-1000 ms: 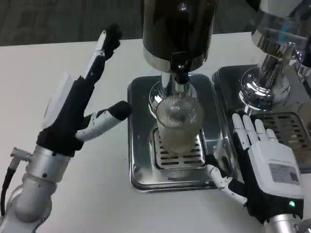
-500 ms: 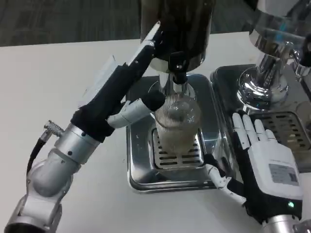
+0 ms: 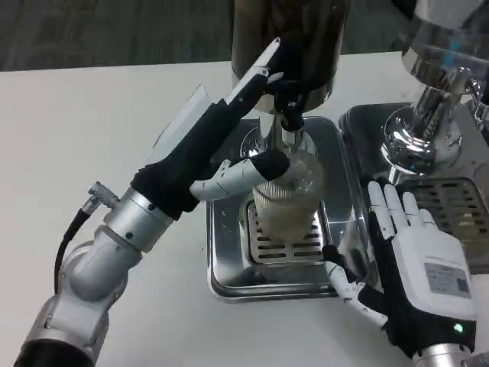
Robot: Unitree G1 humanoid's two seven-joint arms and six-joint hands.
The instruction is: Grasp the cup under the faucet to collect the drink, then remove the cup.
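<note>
**Left hand reaching faucet lever, cup on tray**

Cup (image 3: 286,200) stands upright on the grate of the drip tray (image 3: 225,237), directly under the faucet (image 3: 290,115). Pale liquid seems to fill its lower part, level hard to read. Left hand (image 3: 221,145) is stretched out flat toward the dispenser (image 3: 286,38), long fingers straight and up by the faucet, thumb sticking out just beside or touching the cup's upper wall; can't tell which. Nothing gripped. Right hand (image 3: 416,267) lies palm-down right of the tray, fingers straight and slightly apart, empty, thumb near the tray's rim.

Likely step: work the faucet, or close on the cup. To do it well: keep the cup centred under the spout, don't let the thumb nudge it sideways, wrap around mid-body, not the rim. Lift straight up off the grate only after flow stops, then pull back level to avoid spills.
</note>
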